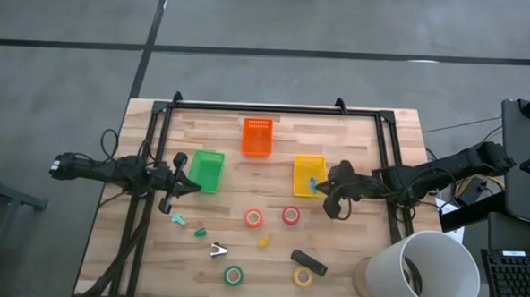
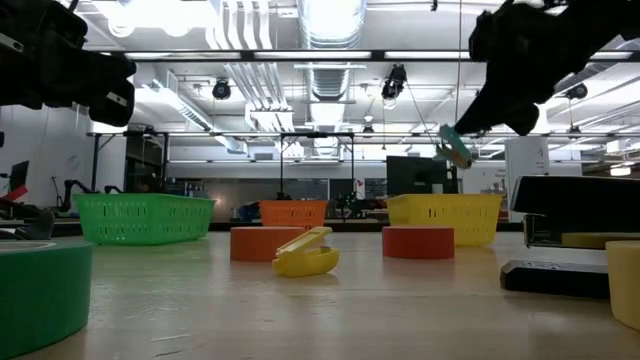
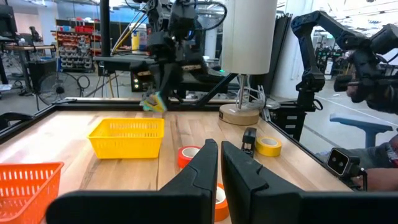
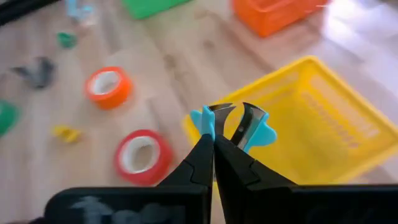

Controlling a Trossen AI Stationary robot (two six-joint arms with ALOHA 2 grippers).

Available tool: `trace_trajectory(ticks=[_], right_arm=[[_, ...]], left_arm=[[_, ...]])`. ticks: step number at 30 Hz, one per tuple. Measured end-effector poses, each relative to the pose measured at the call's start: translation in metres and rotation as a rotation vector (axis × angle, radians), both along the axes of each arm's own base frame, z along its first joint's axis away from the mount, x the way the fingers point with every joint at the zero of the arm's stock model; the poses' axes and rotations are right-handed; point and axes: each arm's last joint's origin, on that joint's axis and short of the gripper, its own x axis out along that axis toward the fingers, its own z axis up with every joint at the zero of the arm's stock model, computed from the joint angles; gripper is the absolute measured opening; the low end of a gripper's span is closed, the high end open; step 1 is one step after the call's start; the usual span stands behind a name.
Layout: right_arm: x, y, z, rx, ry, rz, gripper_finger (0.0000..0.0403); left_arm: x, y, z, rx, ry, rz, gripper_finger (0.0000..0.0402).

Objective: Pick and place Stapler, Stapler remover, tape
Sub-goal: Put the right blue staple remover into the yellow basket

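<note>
My right gripper (image 1: 321, 189) (image 4: 214, 140) is shut on a light blue staple remover (image 4: 235, 123) above the near edge of the yellow basket (image 1: 308, 171). The black stapler (image 1: 308, 262) lies flat near the table's near edge. On the table lie an orange tape roll (image 1: 254, 218), a red one (image 1: 291, 215), a green one (image 1: 233, 275) and a yellow one (image 1: 303, 276). My left gripper (image 1: 194, 183) (image 3: 219, 152) hovers shut beside the green basket (image 1: 206, 170), touching nothing. My right gripper pinches the light blue staple remover between its two fingertips, at the plastic grips (image 4: 205, 121) just behind the metal claws (image 4: 245, 118). The claws stick out beyond the fingertips. The remover is lifted clear (image 2: 455, 146), above the yellow basket's rim.
An orange basket (image 1: 257, 136) stands at the far side. Small teal (image 1: 179, 220), green (image 1: 200, 232), silver (image 1: 218, 249) and yellow (image 1: 263, 241) staple removers lie left of centre. A large white cylinder (image 1: 425, 272) stands at the near right corner. A black frame (image 1: 276, 109) borders the table.
</note>
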Motion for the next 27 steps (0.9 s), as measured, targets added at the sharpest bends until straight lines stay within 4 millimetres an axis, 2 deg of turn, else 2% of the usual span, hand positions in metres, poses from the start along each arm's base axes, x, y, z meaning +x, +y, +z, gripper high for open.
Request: trace_trajectory(ticks=[7,16,27], right_arm=[[0.007,-0.003,-0.014,-0.062,0.048,-0.09,0.0008],[0.024,-0.003,-0.037,-0.083,0.107,-0.101,0.0008],[0.027,-0.002,-0.041,-0.084,0.114,-0.1,0.0008]], left_arm=[[0.0,0.0,0.0,0.0,0.0,0.0,0.0023],[0.0,0.0,0.0,0.0,0.0,0.0,0.0023],[0.0,0.0,0.0,0.0,0.0,0.0,0.0023]])
